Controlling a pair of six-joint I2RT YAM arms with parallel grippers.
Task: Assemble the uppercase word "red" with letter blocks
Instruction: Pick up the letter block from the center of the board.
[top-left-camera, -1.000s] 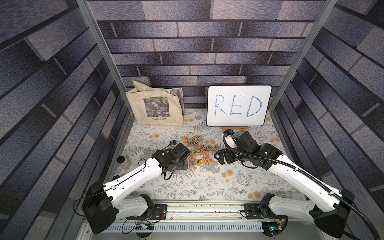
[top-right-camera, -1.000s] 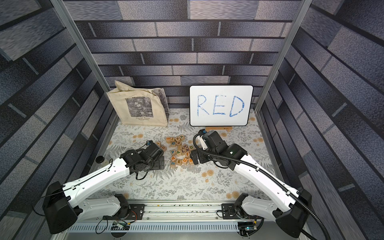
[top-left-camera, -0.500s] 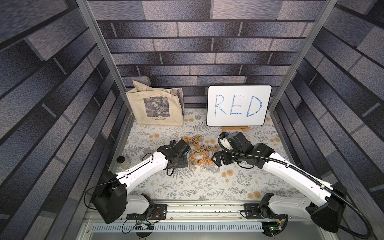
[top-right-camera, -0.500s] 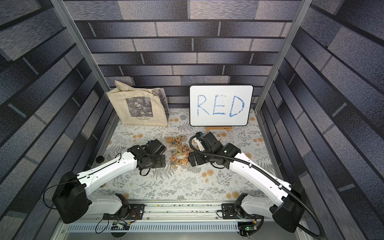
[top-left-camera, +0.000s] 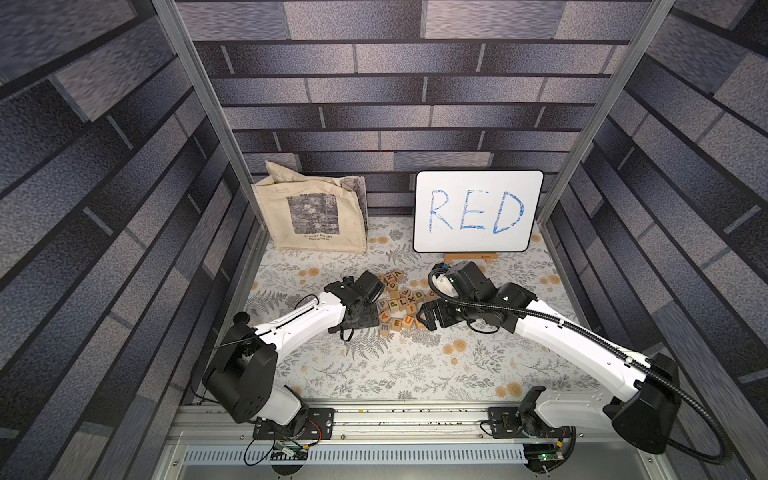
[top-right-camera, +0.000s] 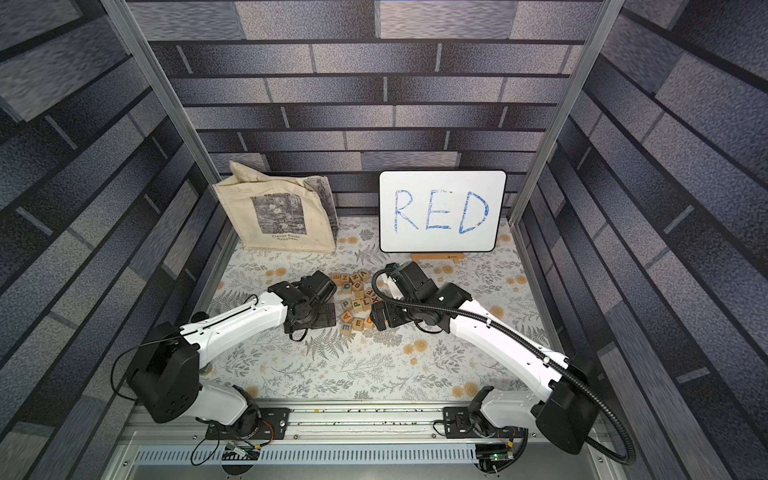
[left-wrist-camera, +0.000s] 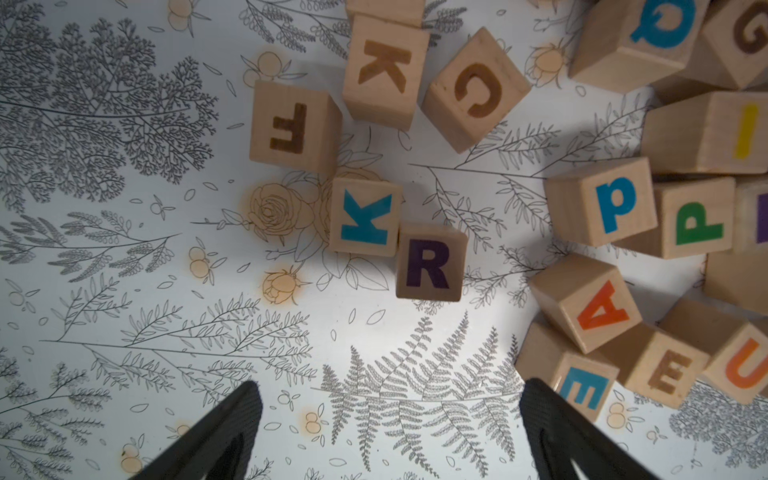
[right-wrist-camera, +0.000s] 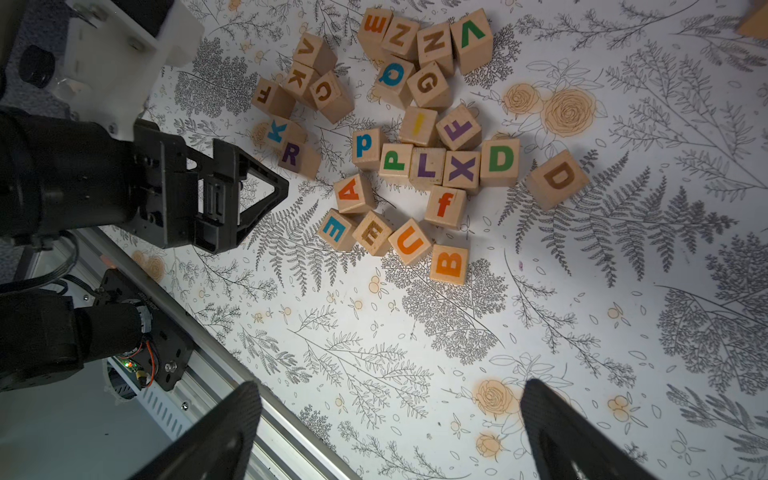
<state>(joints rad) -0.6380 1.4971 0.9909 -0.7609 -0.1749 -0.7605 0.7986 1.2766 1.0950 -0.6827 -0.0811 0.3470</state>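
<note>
Forward since a second ago: left arm (top-left-camera: 299, 324), nearer letter blocks (right-wrist-camera: 426, 166). Purple R block (left-wrist-camera: 430, 262) on that arm's side of pile, touching blue K block (left-wrist-camera: 365, 216). Left gripper (left-wrist-camera: 388, 388) wide open, empty, short of R. Centre, straddle free faces, miss K. Right gripper (right-wrist-camera: 386, 386) open, empty.

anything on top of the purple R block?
Nothing. The purple R block lies R-up, top bare, blue K block at its corner. Open left gripper hovers above, covering it in both top views.
</note>
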